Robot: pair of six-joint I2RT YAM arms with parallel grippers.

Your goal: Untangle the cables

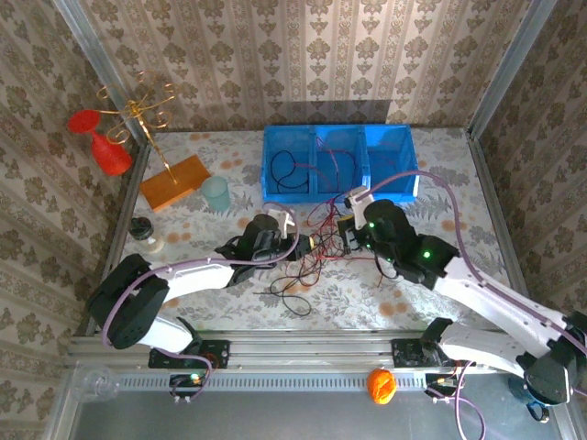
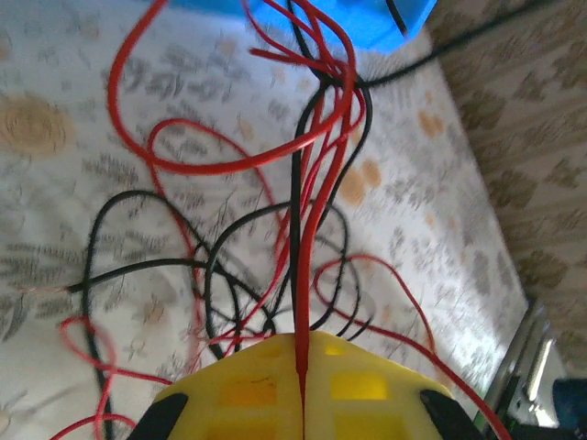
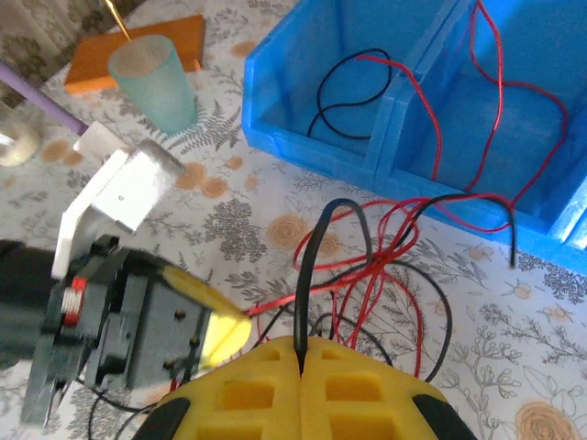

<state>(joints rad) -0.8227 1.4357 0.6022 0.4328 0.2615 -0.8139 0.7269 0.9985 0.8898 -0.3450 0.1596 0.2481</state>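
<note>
1 red cable (image 2: pixel 303 330), 1 black cable (image 3: pixel 302 312) — both pinched.

Right gripper (image 3: pixel 301 353) at the near edge, yellow pads pressed flat together, a black cable (image 3: pixel 305 275) pinched between them and arching away. To its left sits the left gripper (image 3: pixel 237 325), a red cable (image 3: pixel 275 304) leading out of its yellow tip. Beyond, tangled cables (image 3: pixel 394 240) loop over the floral table (image 3: pixel 541 330); more lie inside the blue bin (image 3: pixel 303 137).

The cables (image 2: pixel 307 275) are red and black, the bin (image 1: pixel 390 151) at 12 o'clock is blue, the table (image 1: pixel 197 234) has a floral pattern
</note>
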